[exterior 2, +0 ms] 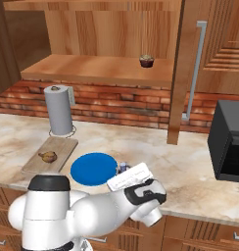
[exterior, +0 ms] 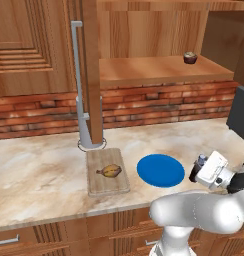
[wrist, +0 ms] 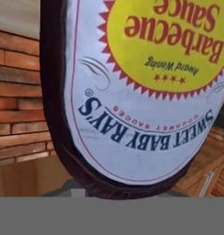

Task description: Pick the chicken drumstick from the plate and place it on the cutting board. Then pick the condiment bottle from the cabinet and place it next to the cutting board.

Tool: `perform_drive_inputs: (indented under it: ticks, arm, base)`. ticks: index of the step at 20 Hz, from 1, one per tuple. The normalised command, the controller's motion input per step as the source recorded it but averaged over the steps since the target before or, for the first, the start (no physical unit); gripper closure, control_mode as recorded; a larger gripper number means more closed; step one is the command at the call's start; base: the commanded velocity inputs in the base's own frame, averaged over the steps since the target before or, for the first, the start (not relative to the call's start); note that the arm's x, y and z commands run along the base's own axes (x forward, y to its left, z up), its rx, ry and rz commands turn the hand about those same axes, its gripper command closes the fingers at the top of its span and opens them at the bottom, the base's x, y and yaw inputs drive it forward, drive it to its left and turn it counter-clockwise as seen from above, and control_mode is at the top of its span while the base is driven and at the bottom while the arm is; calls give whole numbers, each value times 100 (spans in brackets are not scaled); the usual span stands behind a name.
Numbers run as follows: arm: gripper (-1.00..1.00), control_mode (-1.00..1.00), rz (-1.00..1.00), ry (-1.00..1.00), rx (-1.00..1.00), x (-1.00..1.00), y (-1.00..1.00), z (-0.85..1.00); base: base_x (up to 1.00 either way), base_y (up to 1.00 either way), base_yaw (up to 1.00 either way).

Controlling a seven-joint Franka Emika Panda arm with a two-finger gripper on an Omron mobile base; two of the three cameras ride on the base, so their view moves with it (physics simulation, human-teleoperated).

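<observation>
A: What's sitting on the bench (exterior: 39,170)?

B: The cabinet (exterior: 144,70) is hanging above it, shelf open, a small dark cupcake (exterior: 190,58) resting far right on it. Below, the cutting board (exterior: 96,182) is lying left of the blue plate (exterior: 160,170), just beside it, and the chicken drumstick (exterior: 110,171) is lying on the board.

A: And the arm?

B: It's bending low along the near edge, the wrist reaching right of the plate. The claw (exterior: 200,168) is clamping the condiment bottle (exterior: 199,165), held just beside the plate's right rim. From the hand camera, the bottle's label (wrist: 150,87) is reading upside down.
</observation>
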Motion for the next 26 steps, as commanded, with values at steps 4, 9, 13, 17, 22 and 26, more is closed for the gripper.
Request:
perform_drive_inputs:
  ticks: [4,9,13,17,22,26]
  arm:
    - [100,-100,0,-8,0,0,0,-23]
    - [100,-100,0,-2,0,0,0,-23]
    - [100,-100,0,0,0,0,8,-20]
    - [-100,-100,0,0,0,0,9,-14]
    - [-100,-100,0,1,0,0,5,-2]
    - [-100,-100,0,1,0,0,6,0]
  base:
    - [0,0,0]
    - [0,0,0]
    - [0,0,0]
    - [0,0,0]
    - [0,0,0]
    - [0,0,0]
